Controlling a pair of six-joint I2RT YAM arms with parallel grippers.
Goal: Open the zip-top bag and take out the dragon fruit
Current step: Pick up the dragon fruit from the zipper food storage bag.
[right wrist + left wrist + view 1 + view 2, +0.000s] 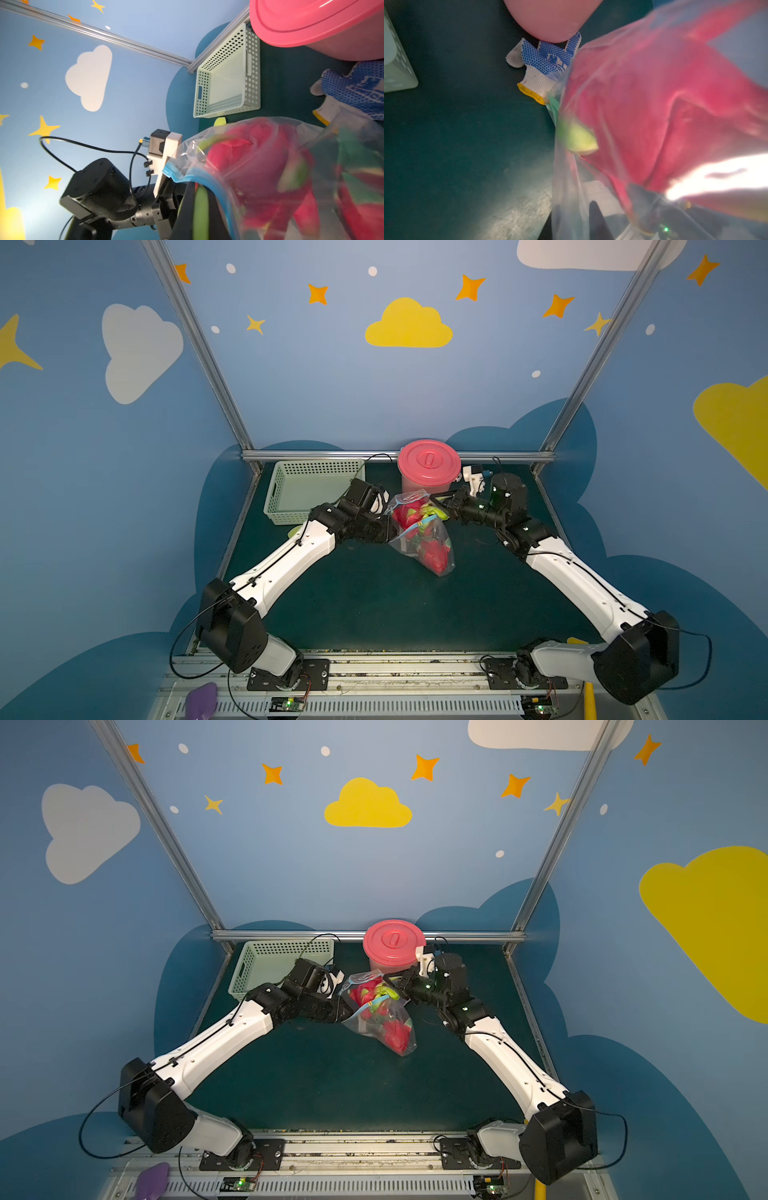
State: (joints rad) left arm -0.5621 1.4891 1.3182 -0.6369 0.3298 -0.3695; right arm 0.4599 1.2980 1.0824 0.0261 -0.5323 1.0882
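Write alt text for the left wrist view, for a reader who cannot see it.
Close and blurred, a clear zip-top bag holding the red dragon fruit fills much of the picture. Beyond it on the dark green table lie a blue-dotted work glove next to a pink bucket, and the corner of a pale basket.

Blue cloud-and-star walls (332, 398), dark-green table (374, 610)

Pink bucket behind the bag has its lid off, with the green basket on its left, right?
No: the lid is on the pink bucket, as both top views show. It does stand behind the zip-top bag, with the green basket on its left.
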